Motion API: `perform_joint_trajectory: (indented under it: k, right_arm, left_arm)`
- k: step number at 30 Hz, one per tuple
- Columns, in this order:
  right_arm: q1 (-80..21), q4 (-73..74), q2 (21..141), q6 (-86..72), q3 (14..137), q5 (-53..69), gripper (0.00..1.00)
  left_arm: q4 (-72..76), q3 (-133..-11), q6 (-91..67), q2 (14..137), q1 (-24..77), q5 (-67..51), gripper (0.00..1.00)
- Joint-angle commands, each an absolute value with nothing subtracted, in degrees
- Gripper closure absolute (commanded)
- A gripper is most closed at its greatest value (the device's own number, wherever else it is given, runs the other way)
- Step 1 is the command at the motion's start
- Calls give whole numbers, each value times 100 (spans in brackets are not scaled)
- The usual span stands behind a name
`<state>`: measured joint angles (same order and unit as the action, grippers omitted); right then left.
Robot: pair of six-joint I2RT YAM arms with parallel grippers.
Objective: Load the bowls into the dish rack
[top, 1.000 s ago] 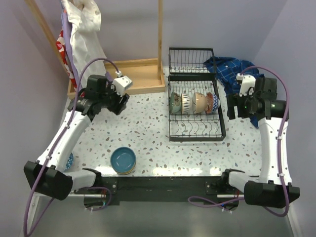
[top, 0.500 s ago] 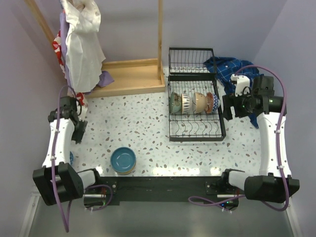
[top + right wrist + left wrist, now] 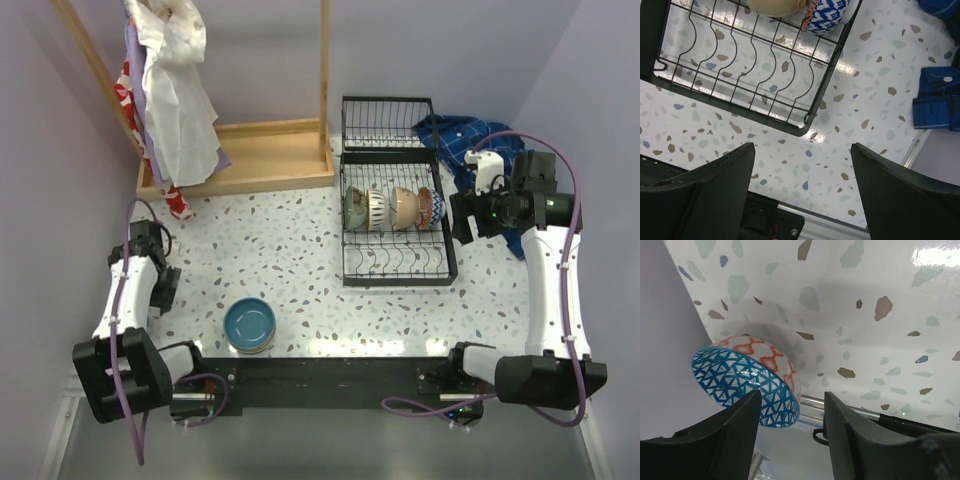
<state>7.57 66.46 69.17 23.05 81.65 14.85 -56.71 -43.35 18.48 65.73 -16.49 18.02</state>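
Note:
A red-orange patterned bowl (image 3: 747,385) with a blue lattice inside lies tilted at the table's left edge against the wall. My left gripper (image 3: 792,410) hangs open just above it, its left finger (image 3: 730,440) overlapping the rim without gripping. In the top view this gripper (image 3: 163,285) sits at the far left. A teal bowl (image 3: 249,325) tops a short stack near the front edge. The black wire dish rack (image 3: 395,262) holds several bowls (image 3: 390,208) on edge. My right gripper (image 3: 462,217) is open and empty beside the rack's right side. It (image 3: 802,165) looks down on the rack's corner (image 3: 750,65).
A wooden clothes stand (image 3: 255,155) with hanging cloths (image 3: 170,90) fills the back left. A blue checked cloth (image 3: 470,140) lies right of the rack, also showing as the blue cloth (image 3: 937,95) in the right wrist view. The rack's end panel (image 3: 388,122) stands open behind it.
My left arm has swung from beside the wooden stand down to the table's left edge over the patterned bowl. The right arm shifted only slightly.

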Motion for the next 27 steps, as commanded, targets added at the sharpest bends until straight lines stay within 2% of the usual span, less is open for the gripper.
perform_joint_trajectory:
  k: [1,7,10,13,14,18,23,27]
  right_arm:
    - [782,6688,6926,2382,8358,1538,18]
    - [782,6688,6847,2312,8218,1459,18]
    - [782,6671,6829,2241,8174,1450,18]
    - [782,6680,6855,2189,8200,1450,18]
    - [782,6706,6873,2180,8218,1450,18]
    - [782,6706,6917,2215,8271,1372,19]
    - [782,6689,6864,2259,8165,1336,19]
    - [782,6645,6750,2303,7946,1283,19]
  left_arm:
    - [-5300,-4035,1924,6636,-1784,1784,43]
    - [-4931,-3815,2276,6723,-2056,1837,47]
    - [-4790,-3727,2303,6820,-2074,1820,58]
    - [-4851,-3762,2250,6908,-2074,1688,73]
    - [-4947,-3805,2285,6908,-2074,1627,81]
    - [-5369,-4068,2574,6742,-2066,1398,100]
    - [-6141,-4911,3399,6618,-1680,774,100]
    - [-6496,-5387,3692,6618,-137,282,100]
